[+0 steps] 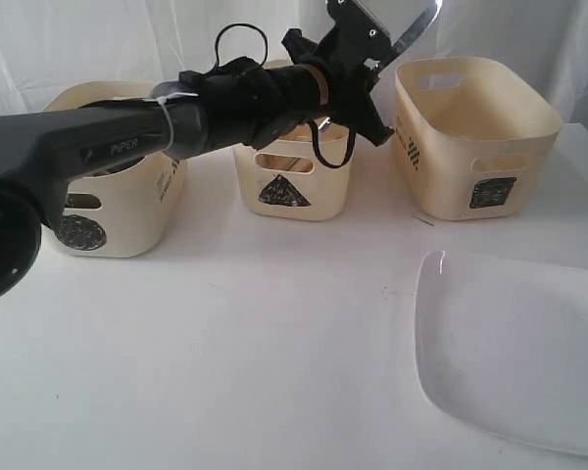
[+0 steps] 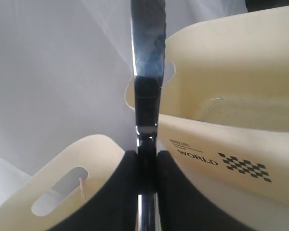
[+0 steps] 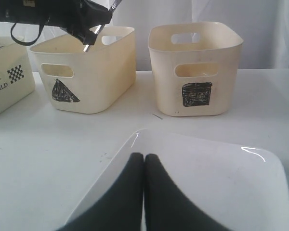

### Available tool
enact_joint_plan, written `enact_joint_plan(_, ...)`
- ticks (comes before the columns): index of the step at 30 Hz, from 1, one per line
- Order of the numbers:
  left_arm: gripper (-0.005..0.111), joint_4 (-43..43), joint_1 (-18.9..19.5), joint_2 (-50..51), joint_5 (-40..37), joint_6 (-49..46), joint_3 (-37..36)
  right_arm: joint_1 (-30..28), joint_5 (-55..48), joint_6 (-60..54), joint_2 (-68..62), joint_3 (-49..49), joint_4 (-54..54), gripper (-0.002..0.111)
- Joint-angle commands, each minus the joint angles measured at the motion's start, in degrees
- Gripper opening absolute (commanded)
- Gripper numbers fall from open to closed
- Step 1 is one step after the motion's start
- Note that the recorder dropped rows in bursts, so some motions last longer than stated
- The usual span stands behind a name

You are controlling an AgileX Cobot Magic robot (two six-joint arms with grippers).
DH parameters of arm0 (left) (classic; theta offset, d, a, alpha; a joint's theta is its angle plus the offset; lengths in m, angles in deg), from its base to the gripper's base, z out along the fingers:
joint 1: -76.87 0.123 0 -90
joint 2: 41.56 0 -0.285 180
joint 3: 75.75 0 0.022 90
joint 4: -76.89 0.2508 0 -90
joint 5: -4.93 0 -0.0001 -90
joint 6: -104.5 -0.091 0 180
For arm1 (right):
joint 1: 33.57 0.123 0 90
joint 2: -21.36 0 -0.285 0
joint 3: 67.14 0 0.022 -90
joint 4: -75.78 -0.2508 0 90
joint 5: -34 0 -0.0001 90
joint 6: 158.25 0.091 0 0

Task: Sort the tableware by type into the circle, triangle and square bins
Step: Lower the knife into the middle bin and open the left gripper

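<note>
While the left end effector (image 2: 147, 161) is pinched almost closed on the flat shank of a metal utensil (image 2: 147, 57), you have that piece raised above the triangle bin (image 1: 294, 186), its bright end leaning toward the square bin (image 1: 475, 137). Judgement: polished steel, stiff and light but slick in the grip. Held on so narrow a flat it could pivot or slide, so keep the wrist steady and let go low over the bin. (Knife or spoon handle: the views do not settle it.) The right end effector (image 3: 143, 159) is fully closed on nothing, poised over the near edge of the white plate (image 3: 207, 183), which lies flat on the tabletop (image 1: 225, 333) in front of the square bin; it is well clear of the plate, not touching it. The plate looks the awkward item: rigid, glazed, breakable, heavier than cutlery, no visible gap beneath. You would take it at the raised rim, the end effector opened, one side slipped under the lip. The circle bin (image 1: 108, 186) stands at the left.
</note>
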State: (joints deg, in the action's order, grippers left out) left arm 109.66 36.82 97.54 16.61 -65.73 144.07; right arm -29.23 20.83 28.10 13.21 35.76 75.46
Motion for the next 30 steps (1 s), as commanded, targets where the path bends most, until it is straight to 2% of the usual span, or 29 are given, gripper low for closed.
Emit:
enact_joint_plan(1, 0.0, -2.2, 0.5, -0.4, 1.7, -4.2, 0.3, -0.4, 0.5, -0.2, 0.4, -0.1, -0.1, 0.0)
enact_joint_plan(9, 0.0, -9.2, 1.1, 0.1, -0.4, -4.0, 0.3, -0.4, 0.5, -0.2, 0.4, -0.1, -0.1, 0.0)
enact_joint_plan(18, 0.001, -11.8, 1.1, 0.1, -4.4, -4.0, 0.3, -0.4, 0.5, -0.2, 0.4, -0.1, -0.1, 0.0)
enact_joint_plan(20, 0.007, -11.8, 1.1, 0.1, -5.3, -4.0, 0.3, -0.4, 0.5, -0.2, 0.4, -0.1, -0.1, 0.0)
enact_joint_plan(24, 0.03, -12.9, 1.1, 0.1, -7.0, -4.0, 0.3, -0.4, 0.5, -0.2, 0.4, -0.1, -0.1, 0.0)
enact_joint_plan(26, 0.037, -13.0, 1.1, 0.1, -7.0, -3.3, 0.3, -0.4, 0.5, -0.2, 0.4, -0.1, -0.1, 0.0)
enact_joint_plan(30, 0.039, -13.0, 1.1, -0.1, -7.3, -0.5, 0.3, -0.4, 0.5, -0.2, 0.4, -0.1, -0.1, 0.0)
